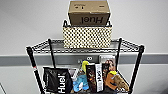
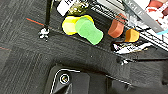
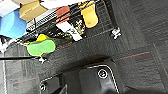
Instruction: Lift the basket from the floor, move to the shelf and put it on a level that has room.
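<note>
The cream-white woven basket (image 1: pixel 87 37) stands upright on the top wire level (image 1: pixel 47 47) of the black shelf (image 1: pixel 32 63), at the middle and back of that tier. It takes up about half the tier's width, with bare wire to either side. A brown cardboard "Huel" box (image 1: pixel 89 12) rests on top of the basket. In the left wrist view the dark carpet floor (image 2: pixel 25 60) lies below a shelf post with its small wheel (image 2: pixel 44 33). The right wrist view has the same floor (image 3: pixel 147 30) and another wheel (image 3: pixel 115 32).
The tier below is crowded: a black Huel bag (image 1: pixel 57 80), a soft blue item (image 1: pixel 80 83) and upright boxes (image 1: pixel 96 76). Low on the rack lie green (image 2: pixel 88 30), yellow (image 2: pixel 68 25) and orange (image 2: pixel 117 25) sponges. A pale wall with a grey band (image 1: pixel 15 60) is behind.
</note>
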{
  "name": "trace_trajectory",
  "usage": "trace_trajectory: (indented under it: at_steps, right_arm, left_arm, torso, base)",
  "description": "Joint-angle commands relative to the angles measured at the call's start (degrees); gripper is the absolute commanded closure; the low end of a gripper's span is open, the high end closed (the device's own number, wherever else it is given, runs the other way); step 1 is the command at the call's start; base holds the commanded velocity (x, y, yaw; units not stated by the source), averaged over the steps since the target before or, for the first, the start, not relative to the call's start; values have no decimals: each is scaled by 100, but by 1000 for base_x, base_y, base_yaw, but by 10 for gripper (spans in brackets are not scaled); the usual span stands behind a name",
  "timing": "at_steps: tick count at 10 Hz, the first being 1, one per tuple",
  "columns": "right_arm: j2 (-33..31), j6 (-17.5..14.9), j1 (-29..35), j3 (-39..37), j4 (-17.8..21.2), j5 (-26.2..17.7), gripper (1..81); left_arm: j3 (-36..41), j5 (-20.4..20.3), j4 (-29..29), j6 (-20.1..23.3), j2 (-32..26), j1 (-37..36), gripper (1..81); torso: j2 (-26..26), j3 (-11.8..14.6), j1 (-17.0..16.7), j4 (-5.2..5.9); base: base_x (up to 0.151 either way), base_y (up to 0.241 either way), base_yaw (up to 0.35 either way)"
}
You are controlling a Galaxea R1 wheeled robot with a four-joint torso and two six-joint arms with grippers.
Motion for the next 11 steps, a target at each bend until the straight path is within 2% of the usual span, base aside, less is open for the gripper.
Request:
trace_trajectory:
  at_steps: [1,4,8,11]
  right_arm:
    - [209,-205,231,-324,63,-165,10]
    - [607,-310,-59,-519,54,20,10]
    - [1072,-460,-402,-879,45,266,10]
    - [1486,-750,-718,-1336,37,380,10]
  left_arm:
    - [-368,184,203,29,124,-344,10]
    - [-580,-36,423,29,380,-116,10]
    - [-1459,-44,687,29,1101,244,10]
    - [-1828,-44,924,29,1514,473,10]
  torso:
    - [0,0,0,0]
    - [0,2,0,0]
    - [0,6,-4,0]
    - [-2,6,-4,0]
  base:
    - [0,0,0]
    - [0,0,0]
    - [0,0,0]
    - [0,0,0]
